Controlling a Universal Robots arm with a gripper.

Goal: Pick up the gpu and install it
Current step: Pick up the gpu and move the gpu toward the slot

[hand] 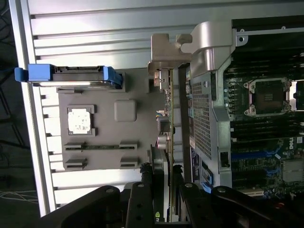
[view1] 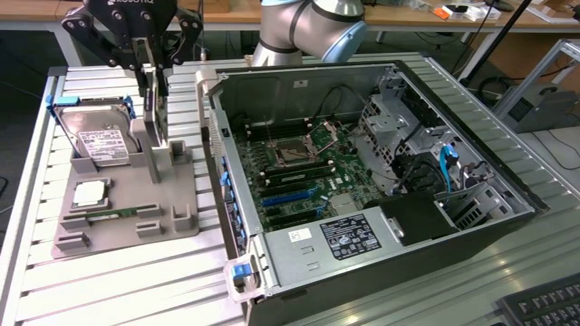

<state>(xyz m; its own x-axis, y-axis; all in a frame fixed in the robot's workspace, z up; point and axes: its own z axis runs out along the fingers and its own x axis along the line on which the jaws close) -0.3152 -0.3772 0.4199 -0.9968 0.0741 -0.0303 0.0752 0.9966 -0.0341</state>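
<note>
The gpu [view1: 156, 102] stands on edge above the grey fixture [view1: 127, 197], a thin card with a green board. My gripper [view1: 149, 61] comes down from above with its black fingers shut on the card's upper edge. Whether the card's lower edge still sits in the fixture's upright holders [view1: 176, 155] I cannot tell. In the wrist view the gpu [hand: 167, 123] is edge-on, with its silver bracket [hand: 164, 57] at the far end, between the fixture [hand: 104, 152] and the case wall. My gripper [hand: 161, 190] clamps it from both sides.
The fixture also holds a silver hard drive [view1: 102, 139] in blue rails, a processor chip [view1: 89, 193] and a memory stick [view1: 104, 216]. The open computer case [view1: 507, 204] lies to the exterior view's right, its motherboard [view1: 308, 176] and blue slots [view1: 285, 197] exposed. A keyboard [view1: 544, 305] lies near the corner.
</note>
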